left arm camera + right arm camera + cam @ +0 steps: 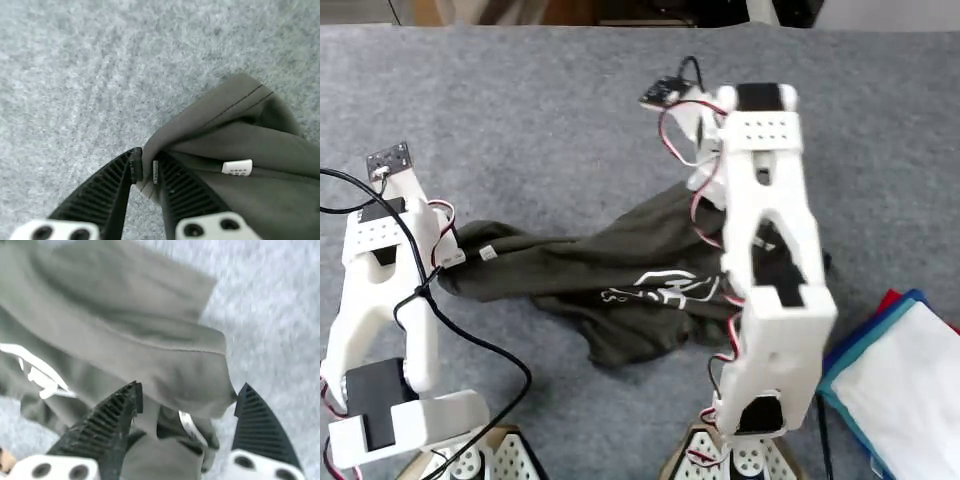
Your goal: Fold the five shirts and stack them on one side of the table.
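No text, number or sign is legible. Two marked items are present, both on the dark shirt (620,320).

1. White print (665,285) on the shirt's upper face. It consists of looping, script-like strokes broken up by folds in the fabric. No letter can be made out in the high view or the right wrist view.
2. Small white tag (237,167) on the fabric near the shirt's edge. It carries rows of tiny dark marks, too small to read.

Left gripper (145,167) pinched; right gripper (190,388) agape
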Controlling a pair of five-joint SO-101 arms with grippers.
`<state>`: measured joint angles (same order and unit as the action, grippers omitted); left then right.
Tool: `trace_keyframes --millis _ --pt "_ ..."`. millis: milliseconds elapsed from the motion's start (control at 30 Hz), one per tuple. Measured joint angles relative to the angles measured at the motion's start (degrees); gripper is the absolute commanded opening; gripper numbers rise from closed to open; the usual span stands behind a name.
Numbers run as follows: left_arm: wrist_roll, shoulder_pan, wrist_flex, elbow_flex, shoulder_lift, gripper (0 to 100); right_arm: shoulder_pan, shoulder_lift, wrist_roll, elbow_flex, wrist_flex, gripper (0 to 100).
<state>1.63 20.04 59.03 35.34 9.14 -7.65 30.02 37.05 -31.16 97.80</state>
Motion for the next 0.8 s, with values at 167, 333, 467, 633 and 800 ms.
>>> trace_keyframes --millis 167,333,467,633,800 --pt "0.0 0.0 0.0 0.4 0.0 2 -1.9 11.7 -2.5 -16.9 2.8 30.7" --pt "0.0 0.0 0.0 0.4 0.0 2 -1.8 15.4 -6.0 -29.0 3.4 30.7" --pt "0.0 0.0 0.0 0.4 0.0 2 -1.8 15.4 -7.7 -30.9 3.5 30.7" --pt "0.0 0.0 -0.2 0.4 0.0 2 -1.8 15.4 -8.4 -29.5 3.5 30.6" --pt "0.0 0.0 -0.2 0.4 0.0 2 -1.8 15.4 -13.1 -20.3 3.5 10.9"
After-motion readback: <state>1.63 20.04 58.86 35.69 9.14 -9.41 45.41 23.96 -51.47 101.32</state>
